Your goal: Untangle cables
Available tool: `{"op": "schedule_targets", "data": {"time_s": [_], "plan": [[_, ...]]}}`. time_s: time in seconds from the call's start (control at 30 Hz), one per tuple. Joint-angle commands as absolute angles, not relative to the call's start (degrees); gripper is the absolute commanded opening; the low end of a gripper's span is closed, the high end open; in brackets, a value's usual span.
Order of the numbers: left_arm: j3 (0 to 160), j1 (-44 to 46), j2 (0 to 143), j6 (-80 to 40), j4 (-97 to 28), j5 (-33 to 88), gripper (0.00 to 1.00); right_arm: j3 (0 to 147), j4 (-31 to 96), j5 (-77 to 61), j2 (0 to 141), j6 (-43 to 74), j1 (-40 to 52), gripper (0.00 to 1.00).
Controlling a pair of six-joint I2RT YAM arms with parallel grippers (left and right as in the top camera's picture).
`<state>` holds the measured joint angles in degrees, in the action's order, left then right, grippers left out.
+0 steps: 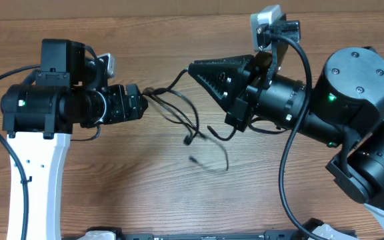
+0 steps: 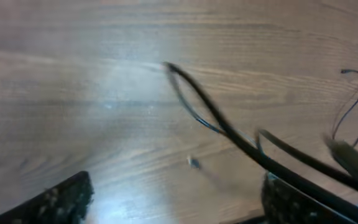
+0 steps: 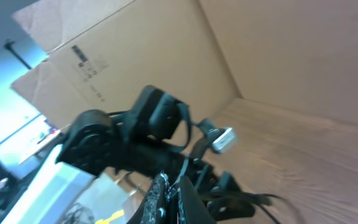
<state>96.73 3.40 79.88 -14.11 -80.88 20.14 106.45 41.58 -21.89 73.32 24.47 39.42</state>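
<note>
Thin black cables [image 1: 187, 119] hang in a loose tangle between my two grippers, with small plug tips [image 1: 187, 140] dangling above the wooden table. My right gripper [image 1: 193, 69] is raised and shut on a cable strand that runs left toward my left gripper [image 1: 141, 101]. In the right wrist view the jaws [image 3: 176, 193] are pressed together on a thin strand. In the left wrist view the fingers [image 2: 176, 202] stand wide apart. Blurred black cables [image 2: 229, 130] cross the wood and run against the right finger. A small plug tip [image 2: 193, 162] hangs above the table.
The wooden table [image 1: 125, 180] carries the white arm bases at the left [image 1: 35, 180] and lower right. A cardboard wall [image 3: 278, 50] stands behind. The thick black arm wire [image 1: 285, 167] loops at the right.
</note>
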Motion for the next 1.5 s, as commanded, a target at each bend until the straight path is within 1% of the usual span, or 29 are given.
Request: {"op": "schedule_targets", "data": {"time_s": [0.0, 0.03, 0.07, 0.1, 0.13, 0.2, 0.23, 0.27, 0.33, 0.4, 0.53, 0.7, 0.8, 0.93, 1.13, 1.33, 1.47], "plan": [[95.15, 3.86, 79.5, -12.43, -79.18, 20.43, 0.44, 108.97, 40.71, -25.3, 71.94, 26.94, 39.4, 0.04], [94.96, 3.86, 79.5, -12.47, -78.89, 20.47, 0.32, 109.08, 40.71, -25.65, 71.94, 27.03, 39.4, 0.04], [94.96, 3.86, 79.5, -12.47, -78.76, 20.6, 0.31, 109.23, 40.71, -25.85, 71.94, 27.05, 39.4, 0.04], [94.96, 3.86, 79.5, -12.45, -78.54, 20.6, 0.34, 109.38, 40.69, -25.82, 71.94, 27.31, 39.4, 0.04], [94.96, 3.86, 79.53, -12.4, -78.15, 20.56, 0.38, 109.65, 40.69, -25.87, 71.94, 27.77, 39.4, 0.04], [94.96, 3.86, 79.53, -12.38, -77.28, 20.56, 0.49, 110.04, 40.66, -25.87, 71.94, 28.56, 39.4, 0.04], [94.96, 3.86, 79.53, -12.32, -76.84, 20.56, 0.63, 110.08, 40.58, -25.87, 71.94, 28.58, 39.4, 0.04], [94.96, 3.9, 79.53, -11.7, -76.4, 20.58, 0.75, 110.15, 40.6, -25.91, 71.94, 28.99, 39.4, 0.04], [94.96, 3.92, 79.53, -8.78, -75.59, 20.4, 0.78, 110.19, 40.53, -26.57, 71.9, 30.74, 39.4, 0.04], [94.96, 3.95, 79.53, -5.06, -74.87, 20.38, 0.79, 110.28, 40.53, -27.09, 71.9, 30.92, 39.4, 0.04], [94.96, 3.92, 79.46, -1.89, -73.52, 20.38, 0.78, 110.28, 40.56, -26.41, 71.9, 30.85, 39.03, 0.04], [94.96, 3.95, 79.33, 3.7, -73.67, 21.58, 0.77, 110.32, 40.53, -27.0, 71.72, 31.75, 35.38, 0.04], [94.96, 3.92, 79.33, 9.78, -75.18, 25.34, 0.77, 110.34, 40.58, -27.31, 71.37, 31.75, 32.64, 0.04], [94.96, 3.92, 79.33, 19.46, -80.2, 28.6, 0.77, 110.34, 40.58, -27.59, 71.24, 31.75, 29.39, 0.04], [94.96, 3.92, 79.35, 34.39, -85.84, 41.21, 0.77, 110.34, 40.23, -30.52, 71.26, 33.26, 27.9, 0.04], [94.96, 3.95, 79.37, 36.32, -86.5, 45.1, 0.77, 110.34, 39.31, -34.06, 71.26, 34.54, 27.88, 0.04], [94.96, 3.92, 79.37, 36.29, -86.52, 44.95, 0.77, 110.34, 38.94, -36.29, 71.26, 36.25, 27.9, 0.04]]}}
